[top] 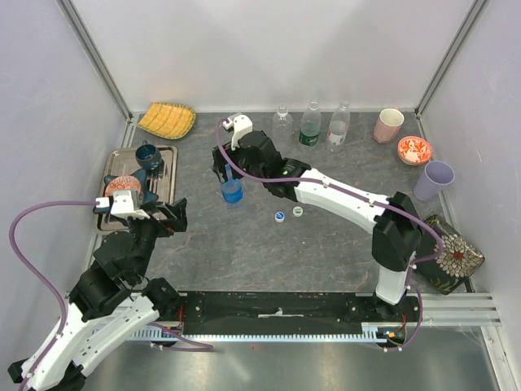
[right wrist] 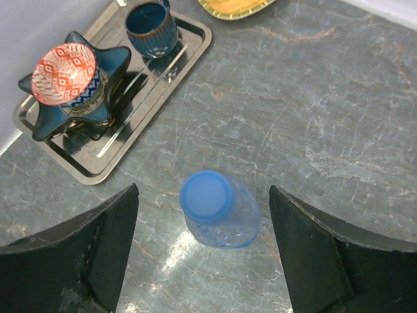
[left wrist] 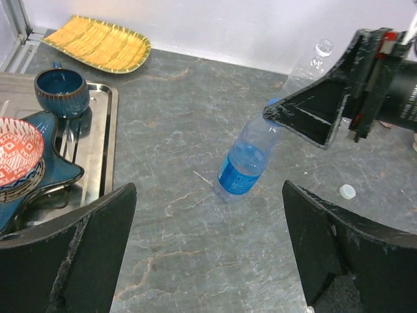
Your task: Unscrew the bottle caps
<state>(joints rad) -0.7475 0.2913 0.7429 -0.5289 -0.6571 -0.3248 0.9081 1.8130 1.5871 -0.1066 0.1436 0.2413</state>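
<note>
You are looking at a job partly done. Two small round plastic caps, one white-and-blue and one white-and-green, are lying loose on the grey marbled worktop. The blue-tinted plastic bottle is standing mid-worktop, wearing its blue screw cap. Your right pincer is hovering spread around that cap, gripping nothing. Your left pincer is gaping empty by the tray.

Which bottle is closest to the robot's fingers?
The blue bottle, alone mid-table between the right arm's spread fingers; the three clear ones stand in a row far behind.
</note>
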